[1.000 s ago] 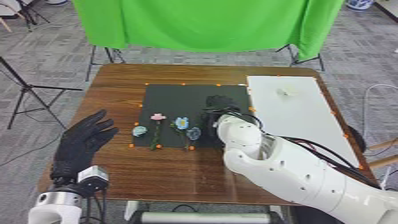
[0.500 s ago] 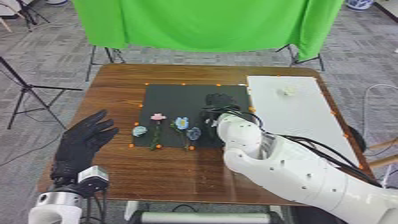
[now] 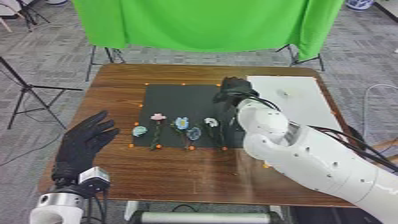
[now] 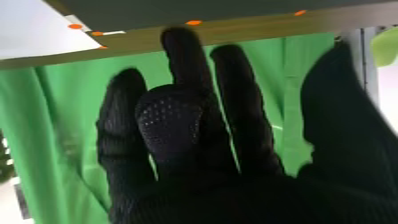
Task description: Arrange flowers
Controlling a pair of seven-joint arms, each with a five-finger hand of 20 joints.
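From where I stand, five flowers lie on the dark rectangular mat [image 3: 173,95] on the brown wooden table [image 3: 120,172]. Left to right, they are a pale teal round bloom [image 3: 139,131], a pink flower on a green stem [image 3: 158,117], a light-blue flower [image 3: 181,122], a grey-blue bloom [image 3: 194,133] and a white flower [image 3: 211,122]. The robot's right hand [image 3: 235,87] is above the mat's far right part, near the white sheet [image 3: 306,102], its fingers [image 4: 187,60] extended, its thumb well apart. The left hand [image 3: 82,142], fingers loosely spread, hangs by the table's left side.
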